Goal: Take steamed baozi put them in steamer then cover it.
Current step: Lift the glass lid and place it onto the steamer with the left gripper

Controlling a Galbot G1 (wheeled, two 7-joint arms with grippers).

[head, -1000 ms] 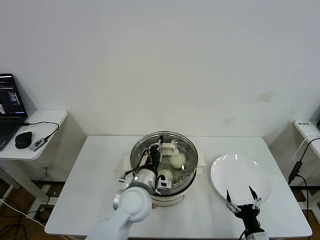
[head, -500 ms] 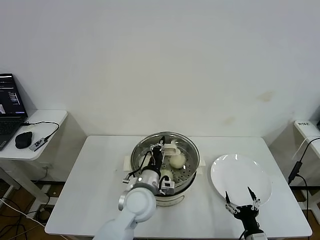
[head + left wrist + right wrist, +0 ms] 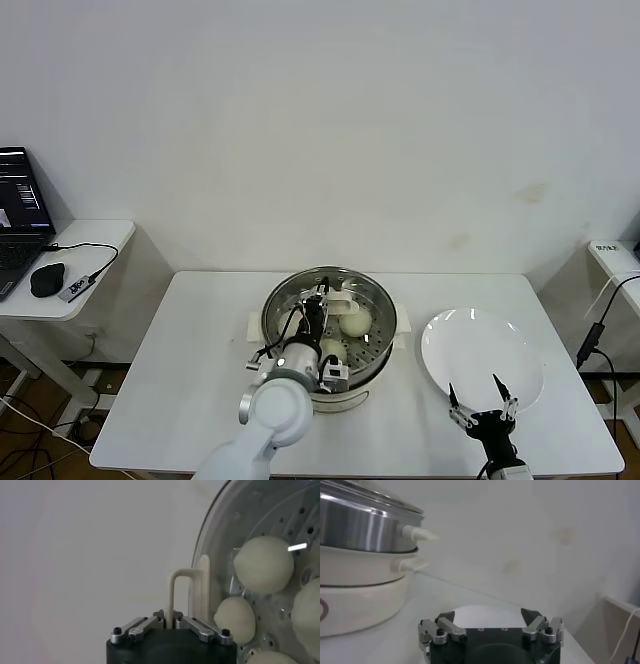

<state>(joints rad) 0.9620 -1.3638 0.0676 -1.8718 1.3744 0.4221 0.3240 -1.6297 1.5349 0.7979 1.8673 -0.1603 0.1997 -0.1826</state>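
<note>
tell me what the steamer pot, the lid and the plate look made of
Steamer: polished steel by its mirror shine and punched tray, on a matte cream base, likely plastic.
Lid: clear, probably glass, since buns show through; metal rim, cream handle, likely plastic.
Plate: glossy white, ceramic or melamine; cannot tell which.

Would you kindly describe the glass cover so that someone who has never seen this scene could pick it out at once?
Find the white table and the shiny steel steamer at its middle. The cover lies over that pot, buns visible through it, with the left gripper shut on its handle. Unlike the flat white plate to the right, it is clear glass with a metal rim and a cream-white arched handle.
</note>
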